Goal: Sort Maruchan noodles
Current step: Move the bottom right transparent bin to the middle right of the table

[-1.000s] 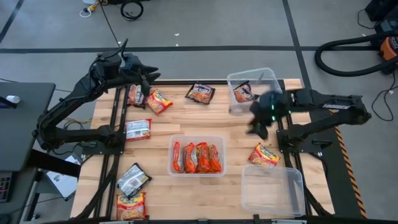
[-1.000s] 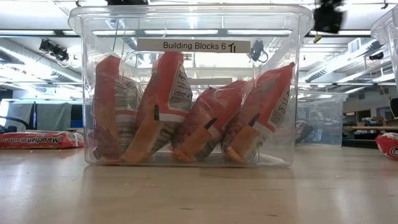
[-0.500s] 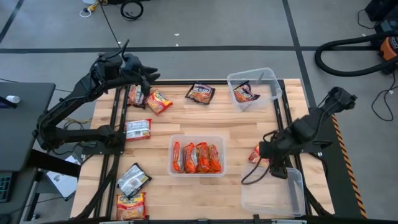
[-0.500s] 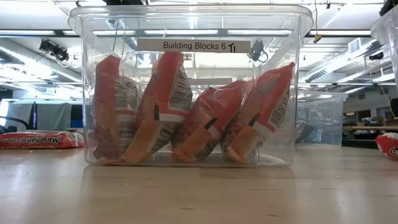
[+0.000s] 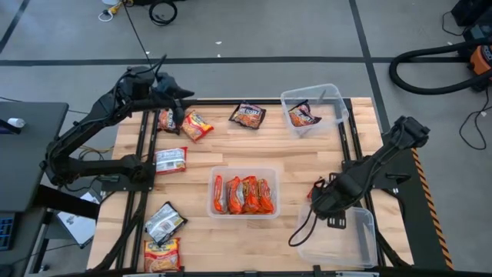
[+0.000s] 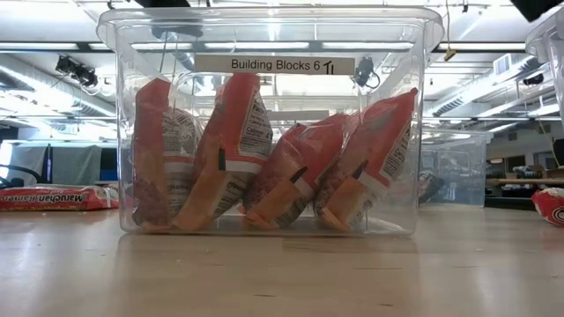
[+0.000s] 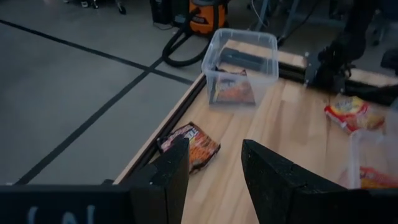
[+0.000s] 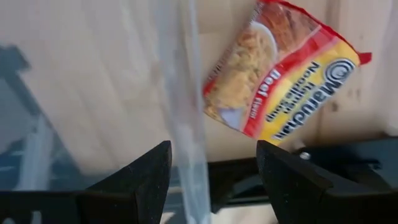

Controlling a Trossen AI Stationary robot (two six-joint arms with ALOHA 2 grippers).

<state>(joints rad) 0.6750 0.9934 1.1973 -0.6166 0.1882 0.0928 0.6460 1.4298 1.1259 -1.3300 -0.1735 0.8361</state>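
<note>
Four orange-red packets stand on edge in the middle bin at the centre of the high view, their long axes running up and down the frame. A dark packet lies in the upper-right bin. Loose packets lie at upper left, mid left and lower left. The left gripper hangs over the upper-left packets. The right gripper is low at right, by the empty bin.

Low view: the packets lean upright inside the labelled bin.

Left wrist view: the fingers stand apart, holding nothing; a dark packet lies beyond them, near the table edge.

Right wrist view: the fingers stand apart and empty; a yellow-red packet lies flat just ahead, long axis slanting towards the upper right of the frame.
</note>
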